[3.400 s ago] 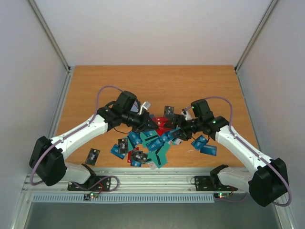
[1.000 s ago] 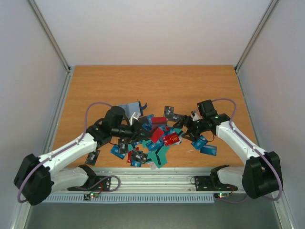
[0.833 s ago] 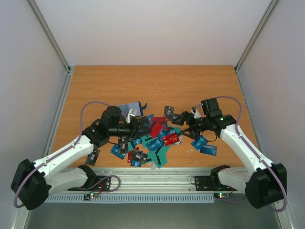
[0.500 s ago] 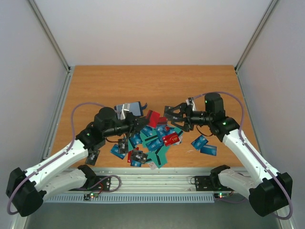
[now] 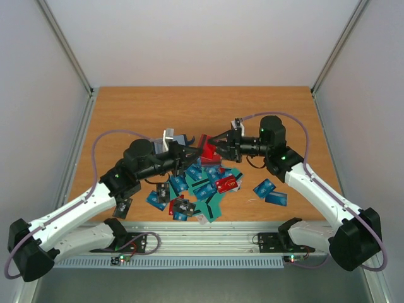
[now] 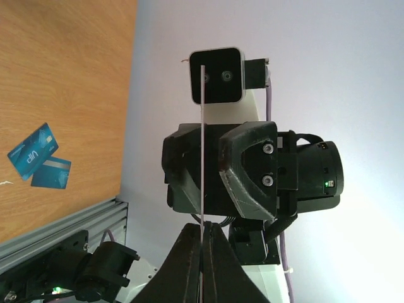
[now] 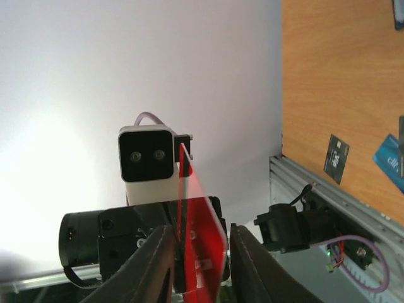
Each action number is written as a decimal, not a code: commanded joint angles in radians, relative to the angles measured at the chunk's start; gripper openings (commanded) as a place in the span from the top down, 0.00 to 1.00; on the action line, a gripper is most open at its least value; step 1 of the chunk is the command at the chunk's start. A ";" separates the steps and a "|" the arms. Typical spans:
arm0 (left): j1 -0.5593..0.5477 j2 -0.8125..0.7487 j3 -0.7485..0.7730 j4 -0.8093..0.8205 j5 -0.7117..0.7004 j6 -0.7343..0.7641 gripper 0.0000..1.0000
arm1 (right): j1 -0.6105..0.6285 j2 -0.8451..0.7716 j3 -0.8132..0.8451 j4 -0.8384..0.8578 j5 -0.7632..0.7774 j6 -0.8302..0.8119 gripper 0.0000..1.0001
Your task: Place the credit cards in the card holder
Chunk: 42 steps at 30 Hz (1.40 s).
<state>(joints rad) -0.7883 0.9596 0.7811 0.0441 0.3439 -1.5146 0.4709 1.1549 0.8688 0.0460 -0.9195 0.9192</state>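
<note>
- Moved over the last second: the right gripper (image 5: 219, 146) has swung left and toward the far side, from the right fringe of the pile to a spot just right of the left gripper (image 5: 188, 152). Its jaws were spread wide half a second ago and have now drawn in. The left gripper has edged toward the far side, with the red card still in it.
- Left gripper (image 6: 202, 228): clamped tight on the red card.
- Card holder: lying on the table at the far-left edge of the pile. From the left wrist the red card shows edge-on as a thin pale line (image 6: 202, 139) rising from between the fingers. From the right wrist the holder is a narrow grey-blue strip (image 7: 183, 154).
- Right gripper (image 7: 202, 232): closing on the same red card (image 7: 203, 255), which stands upright between the two fingers with its face angled to the wrist camera.
- Red card (image 5: 205, 144): between the two grippers, just right of the card holder. It is clear of the holder.
- Credit cards (image 5: 205, 187): a loose overlapping pile of blue, teal, black and red on the table, on the near side of both grippers.
- Stray blue cards (image 5: 270, 192): two, right of the pile and apart from it, also seen from the left wrist (image 6: 38, 161).
- Stray black card (image 5: 123, 205): left of the pile, close to the near edge, also seen from the right wrist (image 7: 338, 158).
- Table (image 5: 208, 107): wood-grain top, bearing all loose cards.
</note>
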 commanded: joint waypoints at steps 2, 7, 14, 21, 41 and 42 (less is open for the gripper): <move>-0.019 0.012 0.034 0.083 -0.047 0.000 0.99 | 0.011 0.007 0.038 0.066 0.006 0.037 0.84; -0.025 0.023 0.032 0.079 -0.047 0.007 0.96 | 0.011 0.008 0.040 0.072 -0.009 0.049 0.99; 0.023 -0.025 0.068 -0.149 0.002 0.142 0.39 | 0.004 0.074 0.076 0.052 -0.055 -0.041 0.99; 0.297 -0.024 0.107 -0.344 0.306 0.387 0.24 | -0.027 0.215 0.141 0.110 -0.176 -0.136 0.99; 0.576 0.424 0.082 0.500 0.789 0.238 0.64 | -0.032 0.698 0.443 0.592 -0.359 0.093 0.99; 0.579 0.431 0.083 0.501 0.779 0.242 0.66 | -0.032 0.703 0.458 0.568 -0.366 0.084 0.99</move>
<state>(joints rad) -0.2234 1.3659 0.8585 0.3614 1.0847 -1.2263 0.4431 1.8378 1.2633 0.6056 -1.2442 1.0119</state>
